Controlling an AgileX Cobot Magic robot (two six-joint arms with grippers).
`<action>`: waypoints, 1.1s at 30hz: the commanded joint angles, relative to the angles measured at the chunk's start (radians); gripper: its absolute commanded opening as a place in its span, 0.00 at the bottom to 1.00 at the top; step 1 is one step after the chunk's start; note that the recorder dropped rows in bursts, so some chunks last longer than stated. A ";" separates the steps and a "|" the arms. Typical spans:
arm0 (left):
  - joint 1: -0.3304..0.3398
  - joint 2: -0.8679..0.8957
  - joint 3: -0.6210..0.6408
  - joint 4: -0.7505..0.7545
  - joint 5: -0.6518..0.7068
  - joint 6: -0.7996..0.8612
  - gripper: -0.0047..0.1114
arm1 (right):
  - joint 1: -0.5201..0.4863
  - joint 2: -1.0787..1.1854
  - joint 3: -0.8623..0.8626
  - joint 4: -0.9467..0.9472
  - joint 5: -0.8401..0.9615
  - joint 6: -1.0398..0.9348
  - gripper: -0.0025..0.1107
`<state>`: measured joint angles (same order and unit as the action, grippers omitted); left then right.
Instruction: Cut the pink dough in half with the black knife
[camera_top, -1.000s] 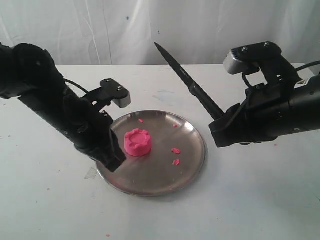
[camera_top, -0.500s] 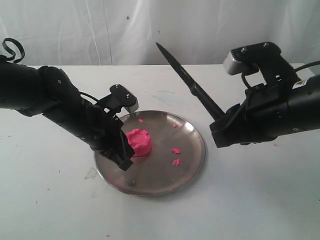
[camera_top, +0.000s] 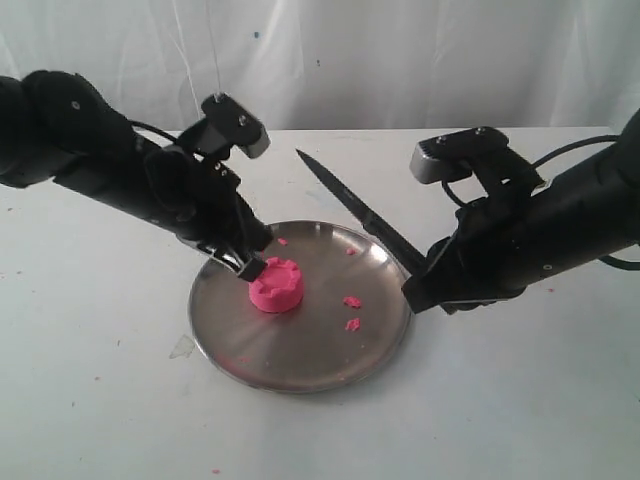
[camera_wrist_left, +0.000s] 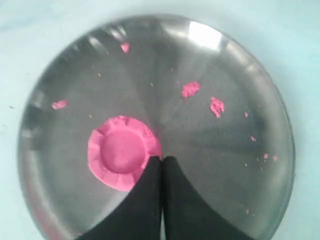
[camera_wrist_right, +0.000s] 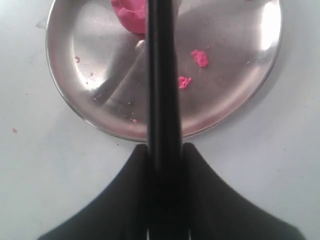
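The pink dough (camera_top: 276, 286) is a whole notched puck standing left of centre on the steel plate (camera_top: 320, 345). My left gripper (camera_top: 250, 267) is shut with nothing in it, its tips at the dough's far-left rim; contact is unclear. In the left wrist view the shut fingertips (camera_wrist_left: 161, 160) overlap the edge of the pink dough (camera_wrist_left: 119, 150). My right gripper (camera_top: 425, 283) is shut on the black knife (camera_top: 350, 200) by its handle at the plate's right rim. The blade slants up and left over the plate's far edge. In the right wrist view the black knife (camera_wrist_right: 160, 75) runs from my right gripper (camera_wrist_right: 165, 147) toward the pink dough (camera_wrist_right: 127, 12).
Small pink crumbs (camera_top: 351, 301) lie on the right part of the plate, and more crumbs (camera_wrist_left: 190, 89) show in the left wrist view. The plate sits on a white table (camera_top: 500, 400) with a white curtain behind. Both black arms reach over the plate's sides.
My left arm swung from the dough's near-left side round to its far-left side. My right gripper came down and leftward with the knife, bringing the blade lower over the plate.
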<state>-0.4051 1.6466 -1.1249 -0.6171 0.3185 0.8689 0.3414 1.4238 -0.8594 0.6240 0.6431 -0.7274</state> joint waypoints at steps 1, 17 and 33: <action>0.001 -0.101 -0.005 -0.013 -0.030 -0.147 0.04 | 0.007 0.089 -0.044 0.026 0.072 -0.092 0.02; 0.001 0.007 -0.005 0.163 -0.216 -0.155 0.04 | 0.129 0.282 -0.122 -0.082 -0.103 -0.198 0.02; 0.022 0.107 -0.005 0.208 -0.378 -0.157 0.04 | 0.129 0.357 -0.122 -0.082 -0.213 -0.264 0.02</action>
<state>-0.3965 1.7456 -1.1285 -0.4033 -0.0758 0.7181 0.4693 1.7710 -0.9760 0.5403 0.4623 -0.9799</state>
